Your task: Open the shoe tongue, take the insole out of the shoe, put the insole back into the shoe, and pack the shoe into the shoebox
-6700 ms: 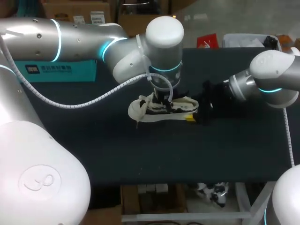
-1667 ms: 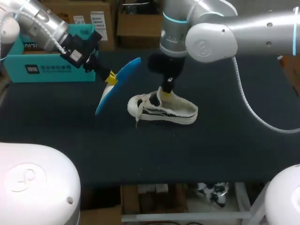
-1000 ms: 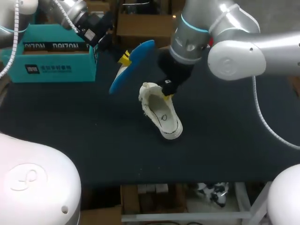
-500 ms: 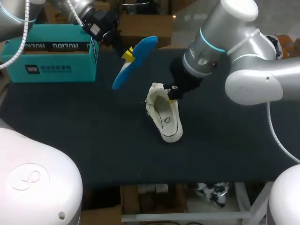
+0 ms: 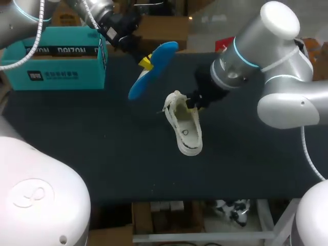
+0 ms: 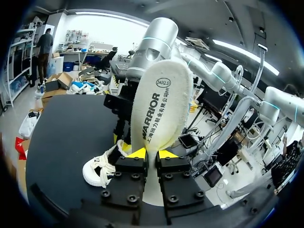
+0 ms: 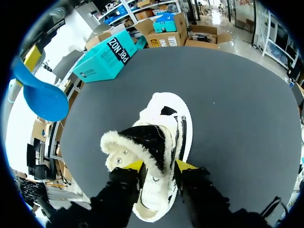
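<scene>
Blue on its underside, the insole (image 5: 154,69) hangs above the table (image 5: 92,154), clamped in the left pincer (image 5: 146,62), between the teal shoebox (image 5: 56,56) and the white shoe (image 5: 185,125). Mid-table, the right pincer (image 5: 192,102) grips the shoe's fuzzy side rim.

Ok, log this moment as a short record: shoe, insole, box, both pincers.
shoe: white, mid-table, gripped near its opening by the right pincer
insole: out of the shoe, blue underside, held in the air by the left pincer
box: teal, at the far left of the table, apart from shoe and insole
left pincer: shut on the insole
right pincer: shut on the shoe
task stage: insole out, not yet back in
</scene>
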`<state>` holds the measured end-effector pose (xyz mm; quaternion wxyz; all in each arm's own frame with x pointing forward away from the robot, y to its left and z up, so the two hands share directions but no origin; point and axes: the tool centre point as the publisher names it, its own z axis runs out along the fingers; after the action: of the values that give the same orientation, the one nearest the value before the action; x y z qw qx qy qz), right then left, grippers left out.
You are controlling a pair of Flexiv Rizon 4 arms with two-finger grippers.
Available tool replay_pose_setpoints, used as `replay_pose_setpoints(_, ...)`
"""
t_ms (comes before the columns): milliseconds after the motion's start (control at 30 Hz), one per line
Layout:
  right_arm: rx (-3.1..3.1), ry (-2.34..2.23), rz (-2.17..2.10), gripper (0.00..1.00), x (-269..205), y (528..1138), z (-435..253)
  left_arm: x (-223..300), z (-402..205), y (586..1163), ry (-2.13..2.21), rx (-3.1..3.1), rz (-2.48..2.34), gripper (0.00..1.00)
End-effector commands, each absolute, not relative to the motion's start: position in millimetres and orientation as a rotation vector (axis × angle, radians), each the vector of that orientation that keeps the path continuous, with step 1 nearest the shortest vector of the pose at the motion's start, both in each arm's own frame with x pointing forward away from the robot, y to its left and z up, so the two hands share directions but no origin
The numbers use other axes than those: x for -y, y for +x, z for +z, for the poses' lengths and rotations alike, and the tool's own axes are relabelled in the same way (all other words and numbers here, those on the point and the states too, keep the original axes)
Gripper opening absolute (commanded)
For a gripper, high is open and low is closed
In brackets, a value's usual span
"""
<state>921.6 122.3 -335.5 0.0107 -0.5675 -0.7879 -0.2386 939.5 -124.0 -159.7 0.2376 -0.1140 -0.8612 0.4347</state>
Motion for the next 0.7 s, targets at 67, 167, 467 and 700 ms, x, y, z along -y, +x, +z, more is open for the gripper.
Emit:
replay_pose_setpoints(67,2.449,-1.774,-0.790,1.00,-107,912,-328,129,-158,937,-0.379,2.280,1.174,0.00)
replay_pose_setpoints(167,2.429,-1.784,-0.799,1.00,-100,905,-319,131,-154,927,-0.427,2.261,1.193,0.00)
replay_pose_setpoints(467,2.404,-1.754,-0.842,1.00,-91,894,-303,135,-141,901,-0.483,2.168,1.234,0.00)
replay_pose_setpoints(700,2.404,-1.754,-0.842,1.00,-91,894,-303,135,-141,901,-0.483,2.168,1.234,0.00)
